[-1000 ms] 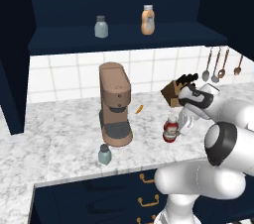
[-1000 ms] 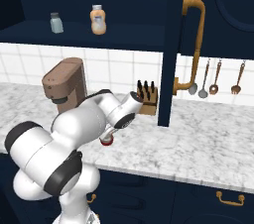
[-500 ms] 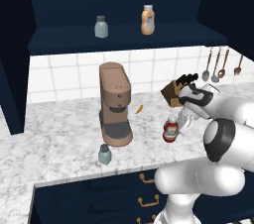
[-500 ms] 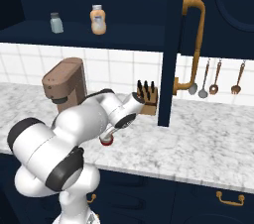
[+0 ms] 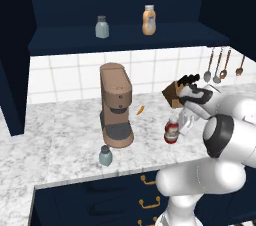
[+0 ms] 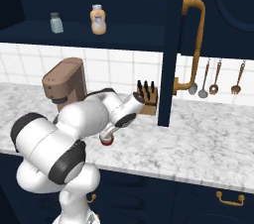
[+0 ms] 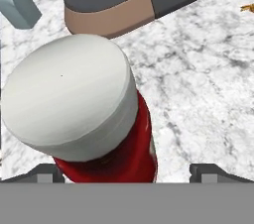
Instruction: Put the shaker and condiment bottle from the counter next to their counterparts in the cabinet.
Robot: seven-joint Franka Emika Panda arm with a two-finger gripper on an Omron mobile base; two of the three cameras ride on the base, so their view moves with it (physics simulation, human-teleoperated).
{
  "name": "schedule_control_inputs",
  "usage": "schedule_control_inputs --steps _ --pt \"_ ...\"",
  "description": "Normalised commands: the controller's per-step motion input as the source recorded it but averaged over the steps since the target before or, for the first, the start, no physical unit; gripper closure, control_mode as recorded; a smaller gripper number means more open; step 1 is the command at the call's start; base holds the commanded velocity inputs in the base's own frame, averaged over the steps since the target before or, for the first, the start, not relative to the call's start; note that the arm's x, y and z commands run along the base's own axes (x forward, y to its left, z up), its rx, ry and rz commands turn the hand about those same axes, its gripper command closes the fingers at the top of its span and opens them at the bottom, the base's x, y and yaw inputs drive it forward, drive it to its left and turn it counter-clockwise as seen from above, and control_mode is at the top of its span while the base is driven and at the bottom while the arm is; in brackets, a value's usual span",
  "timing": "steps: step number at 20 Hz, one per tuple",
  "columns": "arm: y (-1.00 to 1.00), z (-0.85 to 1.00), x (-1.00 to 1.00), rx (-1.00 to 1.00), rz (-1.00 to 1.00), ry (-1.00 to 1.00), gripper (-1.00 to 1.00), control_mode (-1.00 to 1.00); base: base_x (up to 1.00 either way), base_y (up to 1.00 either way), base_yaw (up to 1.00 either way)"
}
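The red condiment bottle (image 5: pixel 171 131) with a white cap (image 7: pixel 69 94) stands upright on the marbled counter (image 5: pixel 65 135), right of the coffee machine. My gripper (image 5: pixel 176 121) hangs over it, open, one fingertip (image 7: pixel 47 172) on each side of the red body without touching it. In the right base view my arm hides most of the bottle (image 6: pixel 106 140). The pale grey-blue shaker (image 5: pixel 105 156) stands near the counter's front edge, in front of the coffee machine. On the cabinet shelf (image 5: pixel 125 37) stand the counterparts: a matching shaker (image 5: pixel 102 27) and an orange-tan bottle (image 5: pixel 148 20).
A brown coffee machine (image 5: pixel 116 105) stands left of the bottle. A knife block (image 5: pixel 175 92) sits just behind my hand. Utensils (image 5: pixel 220 65) hang on the wall at the right. A small orange scrap (image 5: pixel 141 110) lies on the counter. A navy upright (image 6: pixel 167 69) bounds the shelf.
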Motion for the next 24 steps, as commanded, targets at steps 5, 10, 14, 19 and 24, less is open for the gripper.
schedule_control_inputs --steps 5,10,14,19,24 --pt "0.06 -0.06 0.11 0.0 0.0 0.0 -1.0 -1.0 0.0 0.0 0.0" --pt "0.08 -0.1 0.11 0.0 0.0 0.0 1.0 -1.0 0.0 0.0 0.0" --pt "0.03 -0.07 0.01 0.0 0.0 0.03 1.0 -1.0 0.0 0.0 0.0" --pt "-0.04 0.06 -0.03 0.01 0.0 -0.09 1.0 -1.0 0.0 0.0 0.0" --pt "0.0 0.29 -0.08 0.0 -0.01 -0.21 1.0 -1.0 0.0 0.0 0.0"
